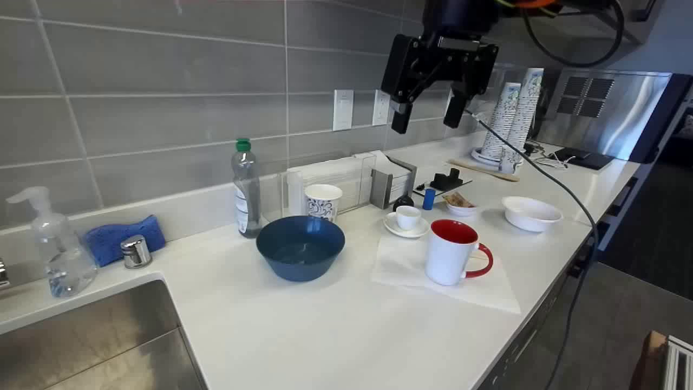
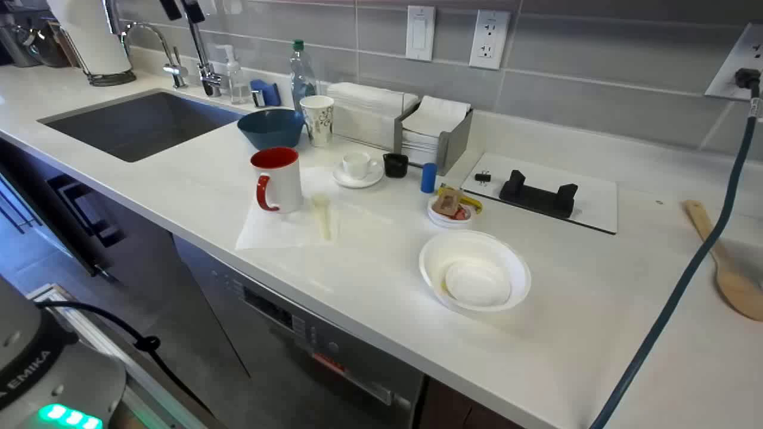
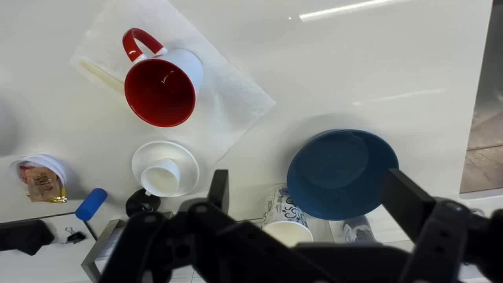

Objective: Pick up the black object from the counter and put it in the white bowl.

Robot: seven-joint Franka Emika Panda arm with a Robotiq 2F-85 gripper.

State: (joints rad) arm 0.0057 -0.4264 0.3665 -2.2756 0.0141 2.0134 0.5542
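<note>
The black object (image 1: 403,202) is a small dark lump on the counter beside the small white cup and saucer, and it also stands there in an exterior view (image 2: 395,166). In the wrist view the black object (image 3: 142,202) lies left of the jaws, partly behind the cup. The white bowl (image 1: 530,215) is shallow and round, near the counter's front edge; in an exterior view it (image 2: 435,256) shows a pale round base inside. In the wrist view only a blurred pale edge shows at far left. My gripper (image 1: 428,116) is open and empty, high above the counter; its wide-apart fingers (image 3: 312,194) frame the blue bowl below.
A red-and-white mug (image 1: 449,254) stands on a napkin. The dark blue bowl (image 1: 300,249), a paper cup (image 2: 319,122), a napkin holder (image 2: 456,140), a blue cylinder (image 2: 428,177) and a packet dish (image 2: 448,208) stand nearby. A cable (image 2: 679,286) crosses the counter's far end.
</note>
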